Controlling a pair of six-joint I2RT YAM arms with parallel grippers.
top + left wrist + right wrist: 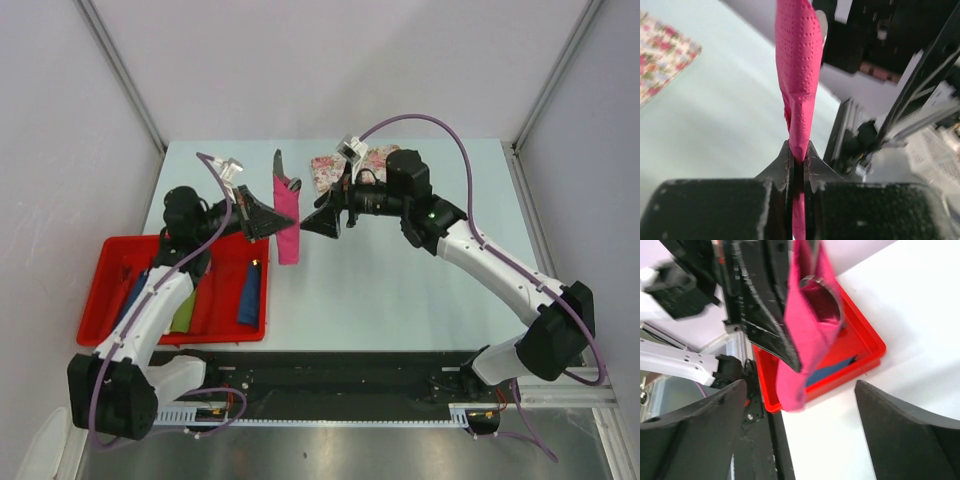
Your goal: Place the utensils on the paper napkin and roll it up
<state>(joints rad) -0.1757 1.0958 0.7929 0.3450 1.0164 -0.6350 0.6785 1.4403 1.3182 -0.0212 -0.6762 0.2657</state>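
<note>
The pale table [400, 290] fills the middle, with a red tray [100, 290] at lower left. Left of centre, the left gripper [272, 220] pinches the rolled pink paper napkin [287, 215] tight. Just right of it, the right gripper [310, 223] has its jaws wide apart and holds nothing. The utensils [277, 160] poke out of the roll's top end.

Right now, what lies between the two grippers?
The rolled paper napkin, pinched in the left gripper; the right gripper stands open just beside it. The top view shows this.
</note>
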